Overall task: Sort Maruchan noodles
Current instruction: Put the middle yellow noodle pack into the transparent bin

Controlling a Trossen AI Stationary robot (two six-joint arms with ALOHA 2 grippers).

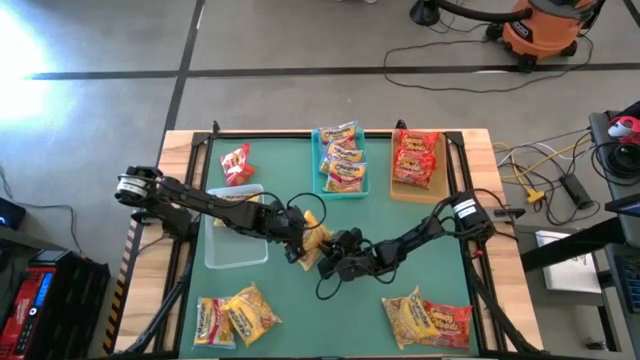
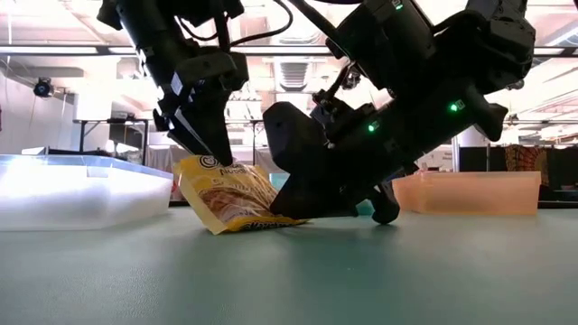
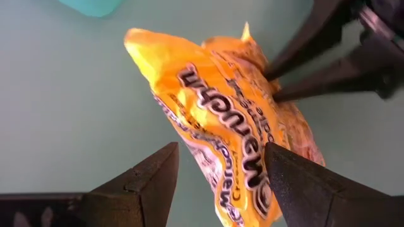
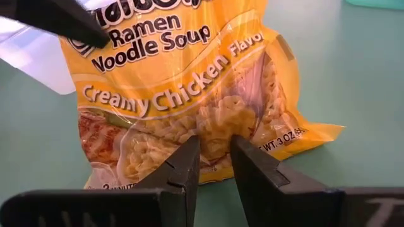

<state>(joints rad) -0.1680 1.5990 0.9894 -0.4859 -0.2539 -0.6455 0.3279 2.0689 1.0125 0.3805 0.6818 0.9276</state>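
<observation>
Left gripper (image 3: 218, 173) at the table's middle, beside the clear tray (image 1: 236, 243), fingers part open on either side of a yellow noodle packet (image 2: 237, 196) propped tilted on the green table (image 2: 289, 280). Right gripper (image 4: 214, 161) just to the right, pinching that packet's lower edge. Other packets in far trays and near corners, and a red one alone at the far left.

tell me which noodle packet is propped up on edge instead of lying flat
The yellow Creamy Chicken packet at mid-table, pinched at one edge by the right gripper. It stands tilted on the mat; the other packets lie flat in trays, in piles at the near edge or, for one red packet, alone at the far left.
</observation>
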